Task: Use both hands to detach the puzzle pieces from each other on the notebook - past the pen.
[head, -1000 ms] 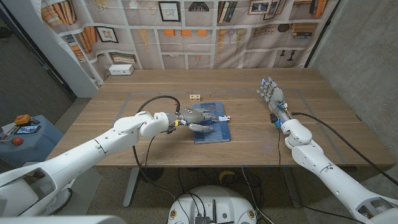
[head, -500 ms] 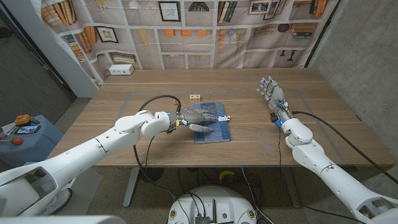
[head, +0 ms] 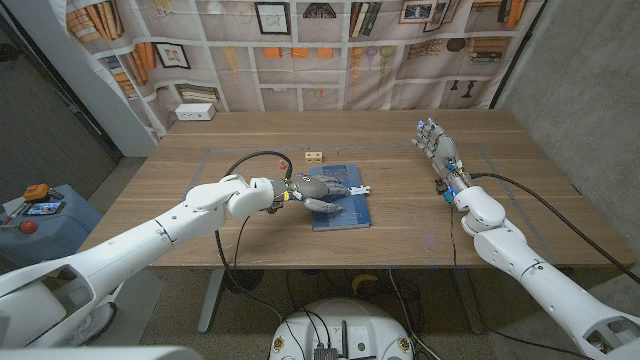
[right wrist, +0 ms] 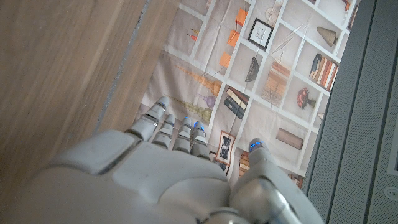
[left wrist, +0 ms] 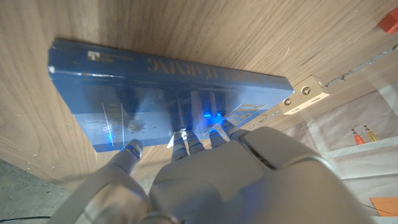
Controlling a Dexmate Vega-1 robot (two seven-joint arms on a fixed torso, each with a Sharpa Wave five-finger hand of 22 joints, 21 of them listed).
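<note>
A blue notebook (head: 342, 204) lies at the middle of the table. My left hand (head: 325, 188) reaches over it from the left, fingers stretched out on the cover (left wrist: 143, 99) and holding nothing. A small white thing (head: 360, 190), maybe the pen, pokes out past its fingertips. The wooden puzzle pieces (head: 315, 156) sit joined on the bare table just beyond the notebook's far left corner, apart from the hand; in the left wrist view the puzzle pieces (left wrist: 305, 96) lie by the notebook's edge. My right hand (head: 438, 150) stands open far to the right, fingers (right wrist: 177, 127) pointing away from me.
A white box (head: 195, 112) stands at the table's far left corner. A black cable (head: 245, 165) loops off my left forearm onto the table. Tape lines mark a rectangle on the wood. A printed bookshelf backdrop hangs behind the table.
My right arm has shifted slightly to the right, its hand still open. The left hand stays on the notebook, and the puzzle pieces have not moved.
</note>
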